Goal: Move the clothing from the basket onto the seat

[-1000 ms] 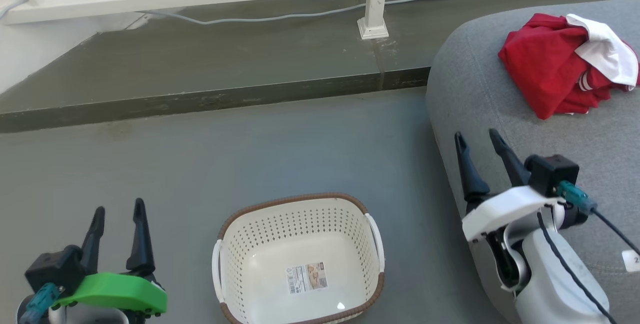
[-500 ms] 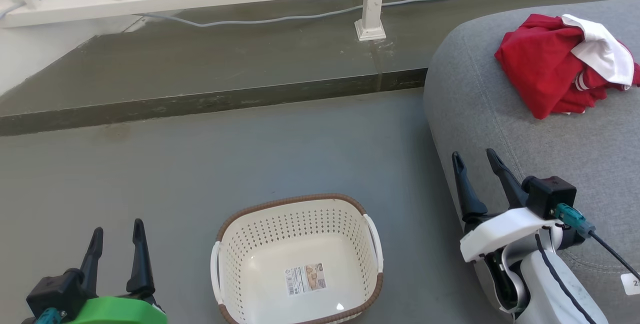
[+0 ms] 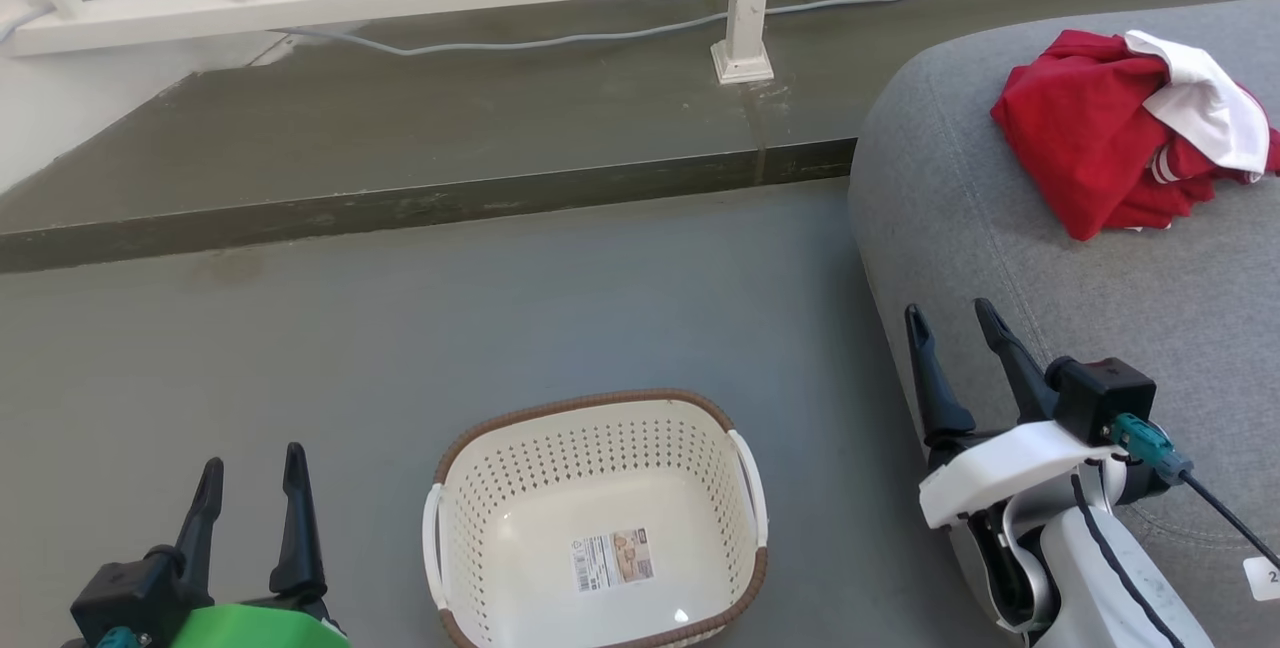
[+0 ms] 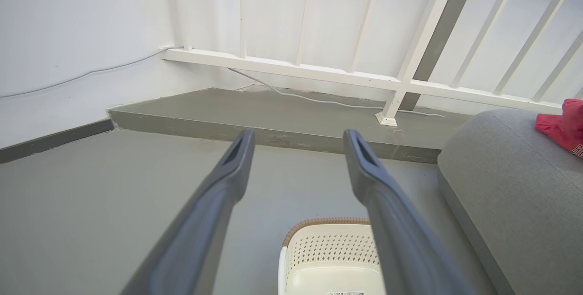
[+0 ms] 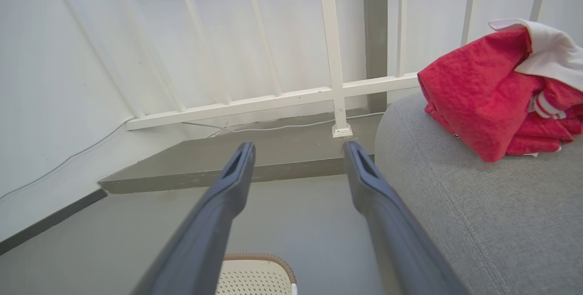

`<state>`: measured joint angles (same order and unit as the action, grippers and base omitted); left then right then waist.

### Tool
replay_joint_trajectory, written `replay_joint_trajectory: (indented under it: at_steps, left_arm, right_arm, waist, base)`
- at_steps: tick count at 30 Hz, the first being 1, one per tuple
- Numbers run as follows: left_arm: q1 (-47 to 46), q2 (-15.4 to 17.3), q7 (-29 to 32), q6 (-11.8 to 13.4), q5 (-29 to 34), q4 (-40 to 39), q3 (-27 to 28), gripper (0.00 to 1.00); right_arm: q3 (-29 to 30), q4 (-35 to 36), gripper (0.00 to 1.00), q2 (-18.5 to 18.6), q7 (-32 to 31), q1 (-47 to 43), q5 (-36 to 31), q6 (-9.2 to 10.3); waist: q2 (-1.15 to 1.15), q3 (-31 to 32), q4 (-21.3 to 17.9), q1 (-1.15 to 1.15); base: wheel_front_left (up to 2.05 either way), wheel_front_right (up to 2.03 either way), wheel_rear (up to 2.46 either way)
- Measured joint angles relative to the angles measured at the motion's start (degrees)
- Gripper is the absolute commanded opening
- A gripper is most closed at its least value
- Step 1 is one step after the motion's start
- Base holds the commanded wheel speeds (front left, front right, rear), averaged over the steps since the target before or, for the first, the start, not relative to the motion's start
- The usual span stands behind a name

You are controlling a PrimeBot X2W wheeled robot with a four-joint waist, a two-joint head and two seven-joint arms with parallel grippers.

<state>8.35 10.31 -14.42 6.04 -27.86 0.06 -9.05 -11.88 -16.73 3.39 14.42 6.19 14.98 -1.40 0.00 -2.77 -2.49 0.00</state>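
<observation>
Red clothing lies bunched on the seat, right of and beyond the basket, which looks empty. Right claw, right of basket, is nearer the clothing; left claw left of it. Both spread, holding nothing.

Bright even daylight, soft shadows, wide-angle wrist-view distortion.

Can read only a "2" on a white tag at the head view's right edge. Cannot read the sticker in the basket, too small, nor the edge-cut white lettering on the clothing.
</observation>
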Motion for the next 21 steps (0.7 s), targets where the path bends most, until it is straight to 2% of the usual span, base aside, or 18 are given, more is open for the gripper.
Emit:
replay_joint_trajectory:
  at_steps: [21]
  left_arm:
    - [2.6,-0.2,0.0,-1.0,1.5,-0.4,0.3,1.0]
  right_arm:
    - [-0.1,1.2,1.0,-0.1,0.0,-2.2,-0.4,0.57]
  waist:
    - [0.0,1.6,0.2,0.0]
  base:
    - [0.0,0.0,0.0]
